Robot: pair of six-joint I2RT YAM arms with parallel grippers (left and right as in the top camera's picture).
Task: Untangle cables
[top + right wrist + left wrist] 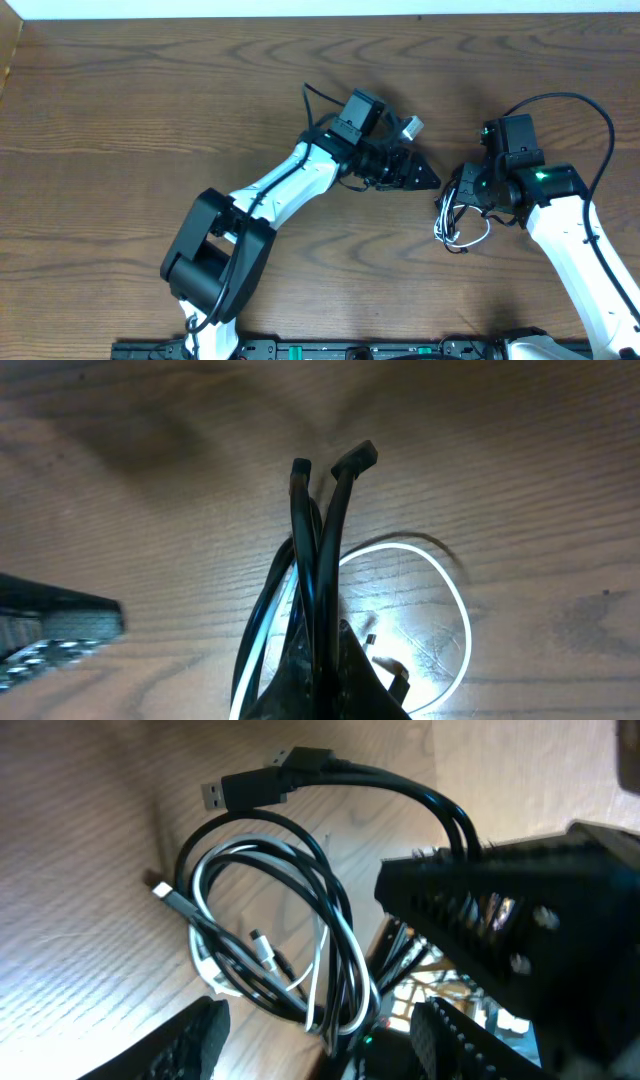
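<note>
The cables, two black and one white, hang as a tangled bundle (455, 228) from my right gripper (458, 196), which is shut on them. In the right wrist view the black cables run up between the shut jaws of my right gripper (322, 660), and two plug ends (356, 458) stick out above. The white cable (462, 610) loops out to the right over the table. My left gripper (430, 178) is open just left of the bundle. In its own view the looped cables (265, 935) and a USB plug (215, 793) lie ahead of the left gripper (320, 1050).
The brown wooden table (150, 100) stretches left and back to a pale wall edge (300, 8). The arms' base rail (350, 350) runs along the front. The two arms' heads stand close together at the centre right.
</note>
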